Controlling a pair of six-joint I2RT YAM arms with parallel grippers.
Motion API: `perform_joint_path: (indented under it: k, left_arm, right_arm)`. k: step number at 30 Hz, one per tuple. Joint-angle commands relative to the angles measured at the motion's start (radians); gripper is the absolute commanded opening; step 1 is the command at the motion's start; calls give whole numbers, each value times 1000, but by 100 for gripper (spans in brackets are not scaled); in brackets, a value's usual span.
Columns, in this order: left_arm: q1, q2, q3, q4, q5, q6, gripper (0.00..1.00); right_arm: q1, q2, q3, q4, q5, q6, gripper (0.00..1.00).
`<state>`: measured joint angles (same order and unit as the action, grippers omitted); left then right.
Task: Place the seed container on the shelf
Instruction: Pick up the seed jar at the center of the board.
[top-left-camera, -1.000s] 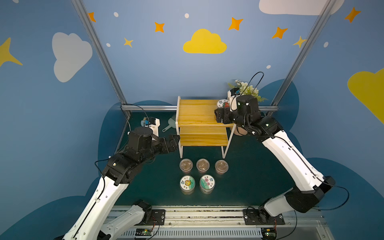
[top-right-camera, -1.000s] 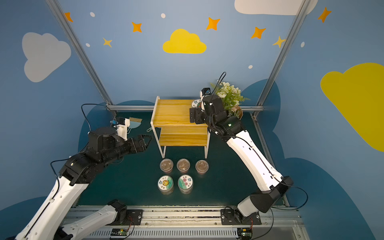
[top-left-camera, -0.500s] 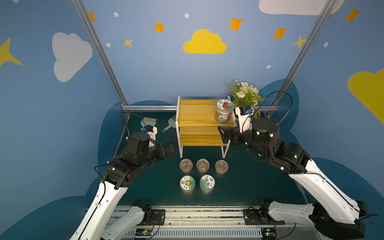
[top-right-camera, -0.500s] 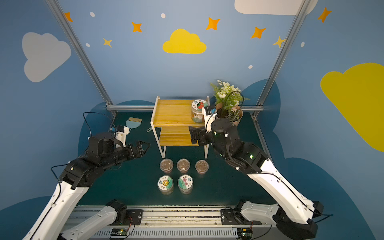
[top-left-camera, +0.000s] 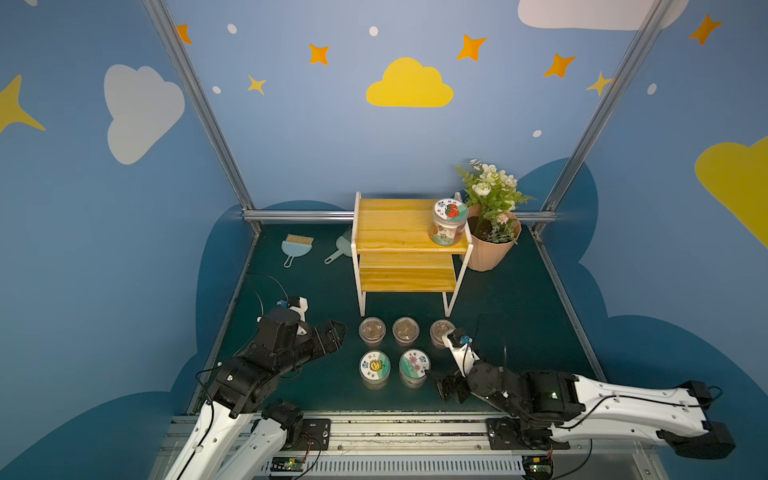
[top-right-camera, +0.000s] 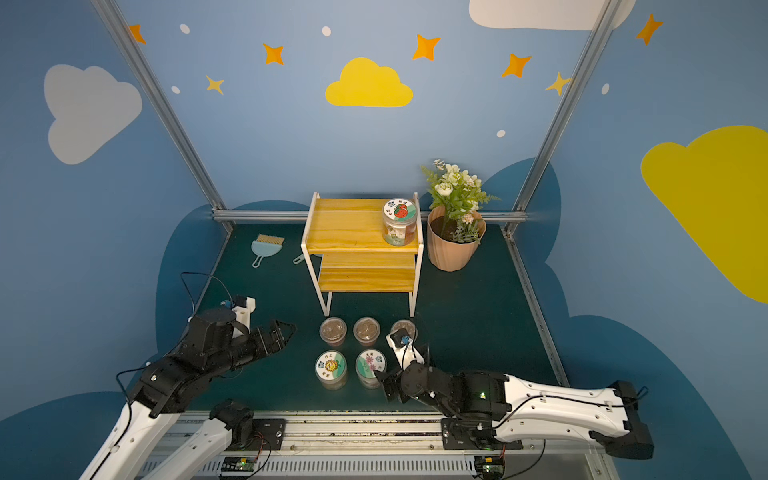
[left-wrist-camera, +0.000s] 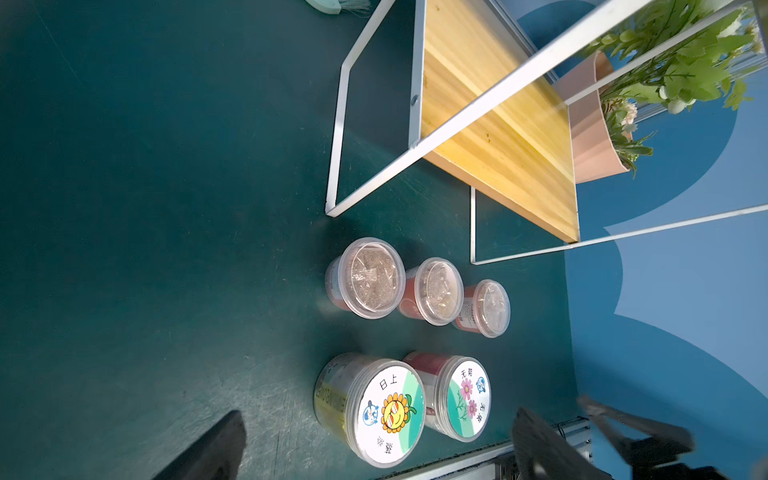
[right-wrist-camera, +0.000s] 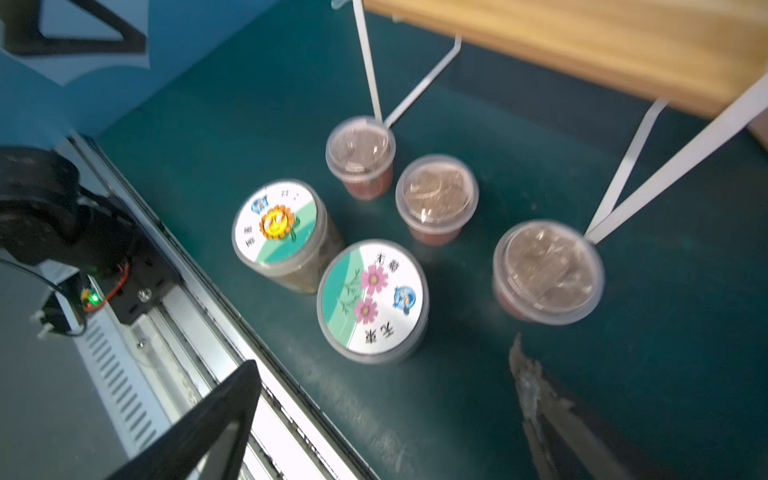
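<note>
A robot-lab booth: cloud-painted walls (top-left-camera: 291, 137), aluminium frame (top-left-camera: 201, 108).

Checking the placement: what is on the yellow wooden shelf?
One clear plastic jar with a strawberry-label lid stands on the top board, at the end by the pink flower pot. The lower board looks bare, though the top board covers its back.
</note>
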<state>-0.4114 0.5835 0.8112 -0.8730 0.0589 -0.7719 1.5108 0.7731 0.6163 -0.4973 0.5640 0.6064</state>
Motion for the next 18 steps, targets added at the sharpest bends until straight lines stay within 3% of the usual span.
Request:
perform_joint_path:
  k: [1, 9, 13, 18]
  left_arm:
    - [-10, -21, -26, 21, -36, -23, 100]
    - [-56, -43, -80, 40, -94, -6, 100]
    - [-86, -97, -117, 70, -130, -15, 100]
    - [-105, -119, -160, 99, -152, -17, 100]
  right_arm:
    - [78, -8, -60, 144, 80, 117, 98]
    - [130, 126, -197, 394, 51, 166, 98]
    - [130, 147, -239, 426, 75, 202, 97]
    - [107, 175, -350, 670, 64, 83, 98]
